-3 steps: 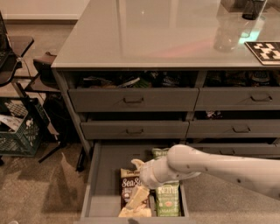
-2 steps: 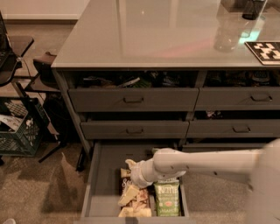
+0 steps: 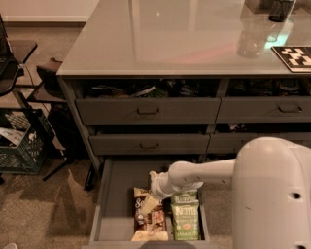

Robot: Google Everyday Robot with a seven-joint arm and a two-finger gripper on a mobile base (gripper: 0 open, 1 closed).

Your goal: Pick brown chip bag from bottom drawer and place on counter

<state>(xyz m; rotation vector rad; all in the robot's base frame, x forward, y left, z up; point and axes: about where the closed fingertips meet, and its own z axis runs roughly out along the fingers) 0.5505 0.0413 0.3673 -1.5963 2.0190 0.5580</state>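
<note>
The bottom drawer [image 3: 115, 209] stands pulled open at the foot of the cabinet. The brown chip bag [image 3: 148, 217] lies flat on the drawer floor, left of a green bag [image 3: 185, 221]. My gripper [image 3: 157, 184] reaches in from the right on a white arm and sits low in the drawer, just above the far end of the brown bag and beside the top of the green bag. Its cream fingers show at its tip. The counter [image 3: 160, 39] spreads glossy and grey across the top of the cabinet.
Two upper drawers with dark handles [image 3: 148, 111] stand slightly open above. A clear bottle [image 3: 250, 41], a dark cup [image 3: 281, 9] and a black-and-white marker card [image 3: 294, 56] sit on the counter's right. A crate [image 3: 19, 146] and a chair stand at left. My white arm housing [image 3: 272, 194] fills the lower right.
The arm has drawn left and toward the drawer's back. The gripper now sits over the brown bag's far end, and the arm housing has swung into the lower right.
</note>
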